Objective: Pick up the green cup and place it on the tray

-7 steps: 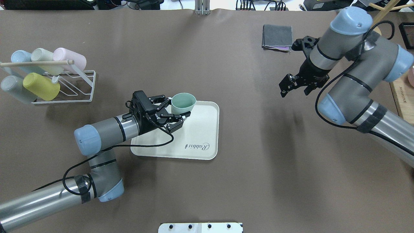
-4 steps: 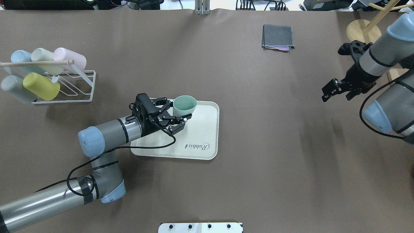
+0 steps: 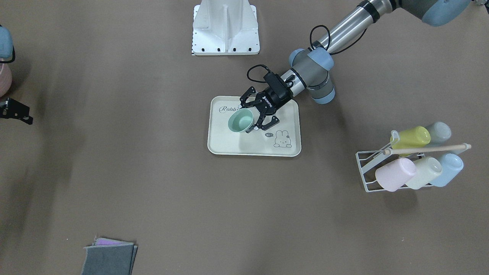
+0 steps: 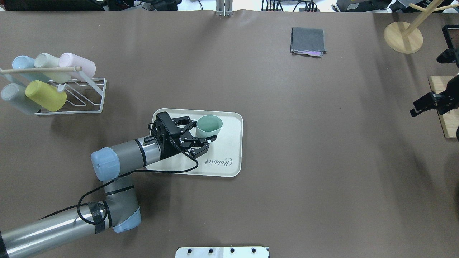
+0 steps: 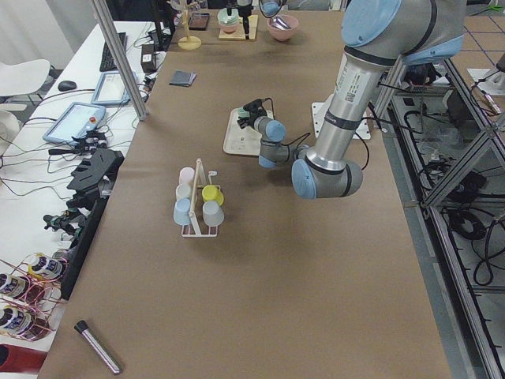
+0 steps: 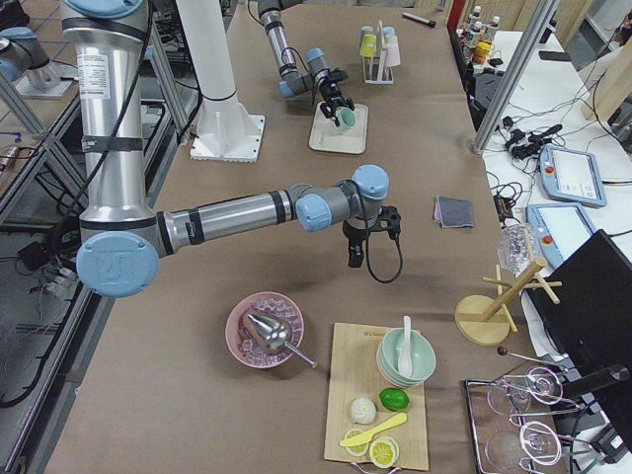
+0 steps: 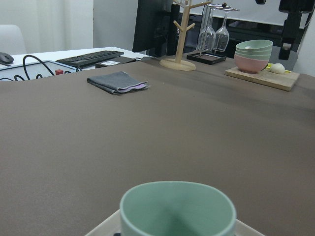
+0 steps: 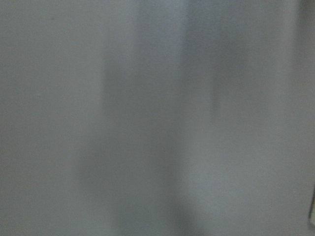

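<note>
The green cup (image 4: 209,125) is a mint tumbler, upright with its mouth up, over the far part of the cream tray (image 4: 229,147). My left gripper (image 4: 199,131) is shut on the cup, one finger on each side. The front view shows the same grip (image 3: 253,114) on the cup (image 3: 240,120) over the tray (image 3: 229,145). I cannot tell whether the cup's base touches the tray. The left wrist view shows the cup's rim (image 7: 177,206) at the bottom edge. My right gripper (image 4: 426,107) is open and empty at the table's right edge.
A white wire rack (image 4: 86,96) with several pastel cups stands at the far left. A folded grey cloth (image 4: 308,40) lies at the back. A wooden stand (image 4: 403,36) and a cutting board (image 4: 448,118) are at the right edge. The right wrist view is blurred.
My left gripper has carried the green cup rightward and nearer, further over the tray. My right arm has swung away to the table's right edge.
</note>
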Motion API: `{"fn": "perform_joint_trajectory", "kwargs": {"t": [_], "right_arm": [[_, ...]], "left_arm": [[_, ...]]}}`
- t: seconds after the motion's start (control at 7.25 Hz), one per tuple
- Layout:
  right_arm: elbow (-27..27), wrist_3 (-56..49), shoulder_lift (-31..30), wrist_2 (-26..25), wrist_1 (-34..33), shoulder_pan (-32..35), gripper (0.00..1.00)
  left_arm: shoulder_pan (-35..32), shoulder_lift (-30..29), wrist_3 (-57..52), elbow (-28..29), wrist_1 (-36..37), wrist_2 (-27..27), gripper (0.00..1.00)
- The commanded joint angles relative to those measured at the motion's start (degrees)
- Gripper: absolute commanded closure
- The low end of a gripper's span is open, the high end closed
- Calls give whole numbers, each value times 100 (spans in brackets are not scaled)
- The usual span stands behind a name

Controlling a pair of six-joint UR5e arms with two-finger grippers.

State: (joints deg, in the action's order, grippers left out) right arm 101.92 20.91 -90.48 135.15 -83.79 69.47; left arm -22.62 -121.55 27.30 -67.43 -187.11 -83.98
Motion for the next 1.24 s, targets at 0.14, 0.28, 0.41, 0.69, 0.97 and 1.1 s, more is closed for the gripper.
{"fn": "perform_joint_trajectory", "kwargs": {"t": [0.14, 0.28, 0.41, 0.69, 0.97, 1.1], "right_arm": [[-14, -2015, -181, 47, -1389, 1153, 0], [-66, -2378, -241, 38, -1499, 1409, 0], [-162, -2521, -355, 55, -1500, 1611, 0], [-304, -2531, -487, -14, -1465, 1684, 0], [-330, -2522, -541, -59, -1447, 1684, 0], [-348, -2522, -532, -155, -1447, 1684, 0]], "left_arm": [[12, 0, -6, -25, 8, -4, 41], [12, -9, -6, -42, 8, -4, 29], [12, 0, -14, -42, 8, 4, 21], [12, 8, -23, -51, 17, 22, 14], [12, 8, -32, -69, 17, 22, 3], [-23, 0, -41, -295, 87, 13, 2]]}}
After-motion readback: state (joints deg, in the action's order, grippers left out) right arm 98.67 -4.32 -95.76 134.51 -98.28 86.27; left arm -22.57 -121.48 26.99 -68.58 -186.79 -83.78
